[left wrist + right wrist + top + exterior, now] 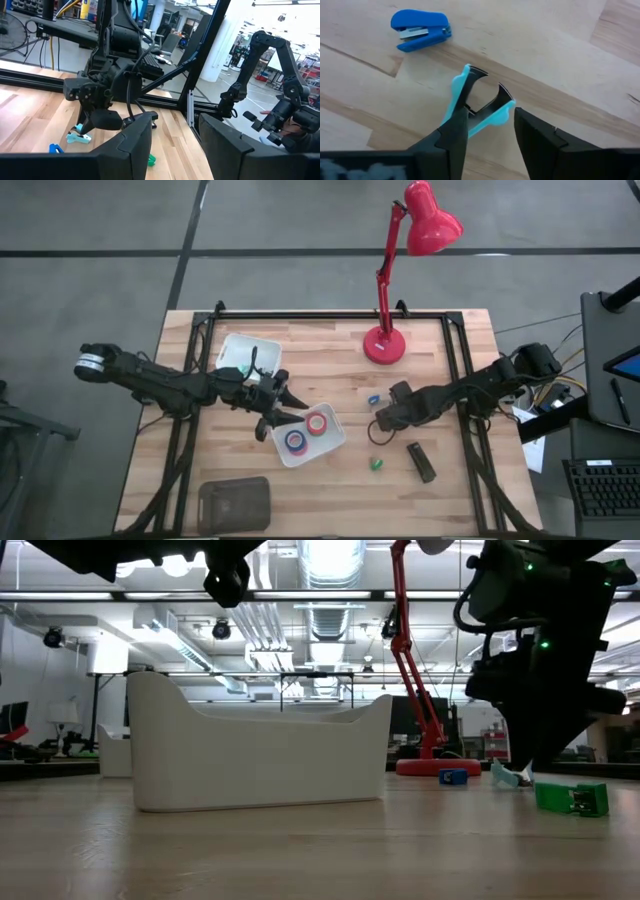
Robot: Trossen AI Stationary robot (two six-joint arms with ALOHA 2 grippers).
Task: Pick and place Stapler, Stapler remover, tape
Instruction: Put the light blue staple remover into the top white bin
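Right claw (487, 135) is down at the staple remover (480, 102), fingers spread, one dark finger (452, 135) overlapping a cyan handle and the other beside the second handle; can't tell if it's actually touching yet. Remover lies flat on the surface (330, 500), just at 3 o'clock of the small blue stapler (374, 399), 3 o'clock of the white tray (335, 442). Judgement: light, stiff plastic over thin metal jaws, sprung, so it'll close up under squeeze and may skid on the wood; best pinch is across the two cyan wings mid-length, not on the steel tips. Tray already holds blue tape (295, 441) and red tape (317, 423). Black stapler (421, 461) lies at 5 o'clock of the right claw, green piece (377, 464) at 6 o'clock; the stapler looks rigid and denser, take it across the narrow width at the middle. Left claw (285, 408) hangs spread by the tray's 10 o'clock corner, holding nothing
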